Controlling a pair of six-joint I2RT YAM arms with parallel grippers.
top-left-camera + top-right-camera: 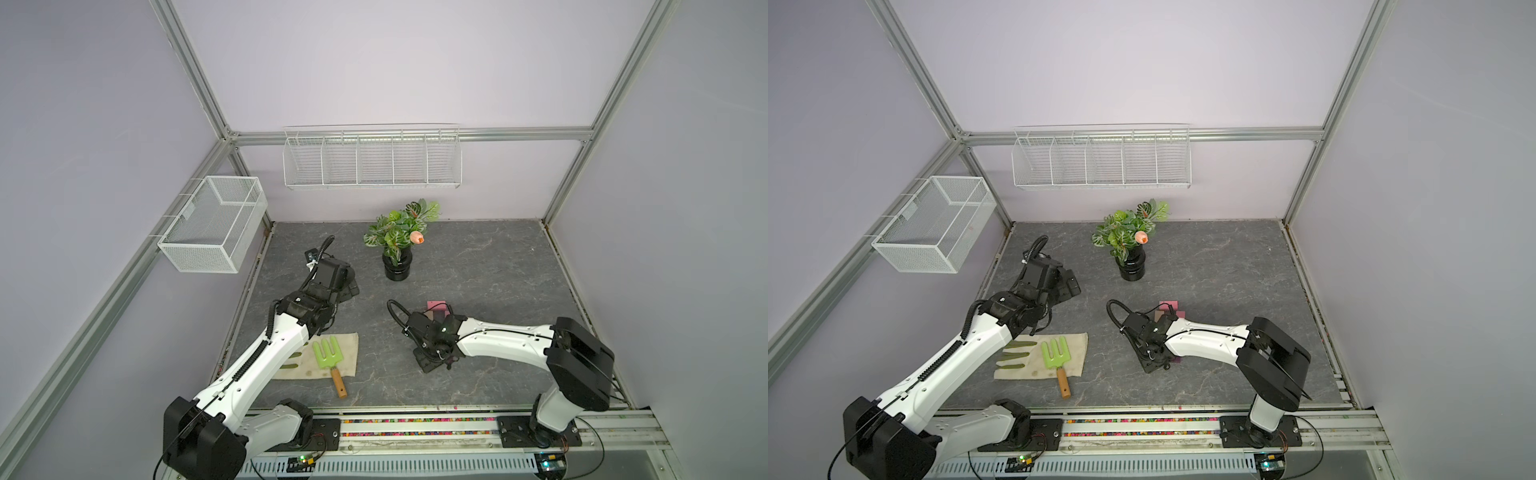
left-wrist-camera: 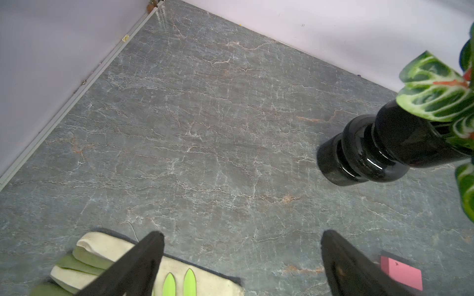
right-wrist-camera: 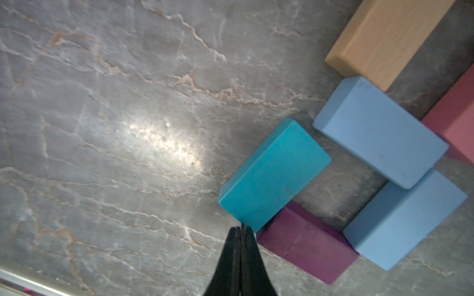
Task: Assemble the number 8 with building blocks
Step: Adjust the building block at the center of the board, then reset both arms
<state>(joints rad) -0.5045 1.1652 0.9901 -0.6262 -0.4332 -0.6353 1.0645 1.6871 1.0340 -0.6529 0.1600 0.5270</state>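
Building blocks lie bunched right of centre on the grey marbled table. In both top views the right arm's wrist hides most of them, and only a pink block shows clearly at the far edge of the bunch. Up close in the right wrist view, four of them ring a bare patch of table: a teal block, a dark purple block, one light blue block and a second light blue block. Teal meets purple at a corner, purple butts against light blue, and the two light blues touch. A narrow gap is left between the teal and the second light blue. A tan block lies just beside that second blue one.

The right gripper has its fingers pressed tight together, gripping nothing. Its tip sits just at the corner where teal meets purple, though I cannot tell whether it touches.

The left gripper hangs over the left of the table, fingers spread wide and empty. A green garden fork lies on a glove at the near left. A plant in a black vase stands far, near the middle.
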